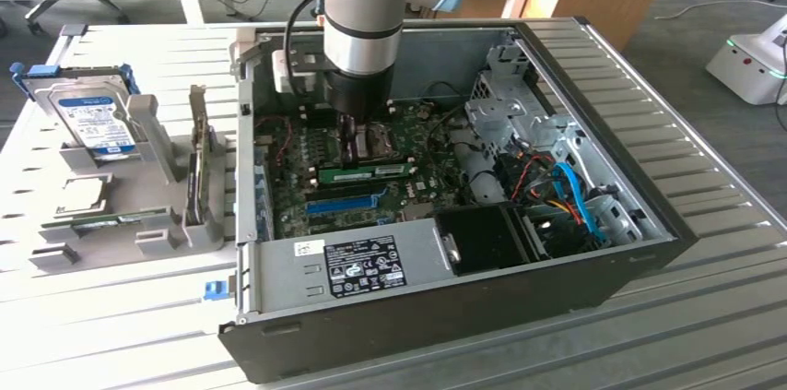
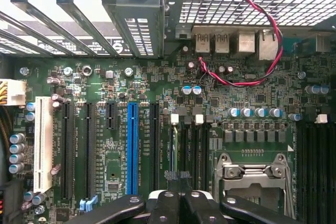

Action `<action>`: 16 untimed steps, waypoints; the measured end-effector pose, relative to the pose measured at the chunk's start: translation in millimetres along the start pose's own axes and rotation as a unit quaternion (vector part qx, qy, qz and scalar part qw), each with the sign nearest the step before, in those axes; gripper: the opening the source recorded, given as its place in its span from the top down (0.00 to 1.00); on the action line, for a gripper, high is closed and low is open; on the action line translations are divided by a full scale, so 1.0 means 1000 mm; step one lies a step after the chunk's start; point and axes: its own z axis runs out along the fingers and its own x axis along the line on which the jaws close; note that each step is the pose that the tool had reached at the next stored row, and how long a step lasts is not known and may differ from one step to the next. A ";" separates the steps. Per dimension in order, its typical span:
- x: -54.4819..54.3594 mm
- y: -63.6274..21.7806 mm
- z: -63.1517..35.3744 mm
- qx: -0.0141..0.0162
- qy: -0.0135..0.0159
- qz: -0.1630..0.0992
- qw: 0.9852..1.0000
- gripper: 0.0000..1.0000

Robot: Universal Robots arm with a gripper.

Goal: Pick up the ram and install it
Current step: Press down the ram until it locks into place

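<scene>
An open desktop computer case [image 1: 603, 270] lies on its side on a ribbed grey worktop [image 1: 725, 316], its green motherboard [image 1: 418, 183] exposed. At the exterior view's left, a grey holder [image 1: 147, 146] carries a hard drive [image 1: 99, 123]. A red-and-black cable [image 2: 247, 30] loops above the empty CPU socket [image 2: 252, 174].

One open computer case [image 1: 492, 302], one motherboard [image 2: 252, 106], one blue slot [image 2: 132, 148], one white slot [image 2: 43, 150], two rams [image 1: 367, 173], one hard drive [image 1: 96, 123].
</scene>
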 end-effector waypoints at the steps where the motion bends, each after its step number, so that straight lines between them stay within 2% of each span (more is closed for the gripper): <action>1: 0.000 0.0000 0.0002 0.000 0.000 0.000 1.000 0.89; 16: 0.000 0.0000 0.0014 0.000 0.000 0.000 1.000 0.89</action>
